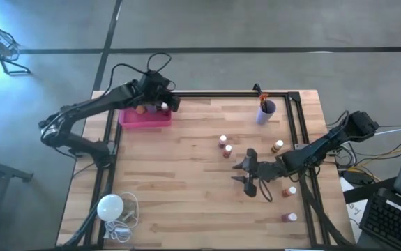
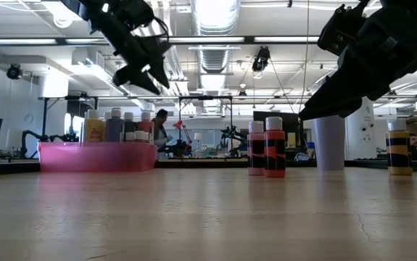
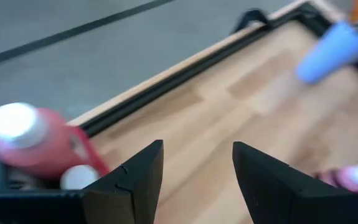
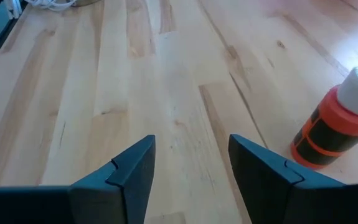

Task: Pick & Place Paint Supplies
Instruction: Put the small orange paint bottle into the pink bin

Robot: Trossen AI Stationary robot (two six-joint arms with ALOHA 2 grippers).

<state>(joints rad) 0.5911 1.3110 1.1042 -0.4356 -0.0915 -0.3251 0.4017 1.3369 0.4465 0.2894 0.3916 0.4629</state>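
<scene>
In the low view, the nearest things still out are two orange bottles [image 2: 266, 147] standing side by side at centre frame on the desk [image 1: 186, 202], with a yellow-banded bottle [image 2: 399, 147] at the right edge. From above I count more loose ones: a pair at centre [image 1: 224, 146], one further right [image 1: 277, 146], and two in the lower right [image 1: 289, 190], [image 1: 289, 217]. A pale cup [image 1: 265, 111] with brushes stands near the upper right of the desk. The white bulb [image 1: 109, 206] at lower left is not my concern.

Further off, the pink tray [image 1: 144, 117] at the upper left already carries several bottles [image 2: 115, 125], their caps showing above its wall in the low view. So I judge the job partly done: a share is in the tray, and at least five bottles remain on the desk.

My right end effector [image 1: 247, 176] hangs low over bare wood right of centre, arm stretched in from the right edge, jaws parted with nothing between them; an orange bottle [image 4: 337, 124] stands just beside it, at the right of my wrist view. My left end effector [image 1: 169, 104] hovers over the tray's right end, arm reaching in from the left, jaws likewise apart and empty, a red bottle [image 3: 29, 140] in the tray below and to the side.
</scene>
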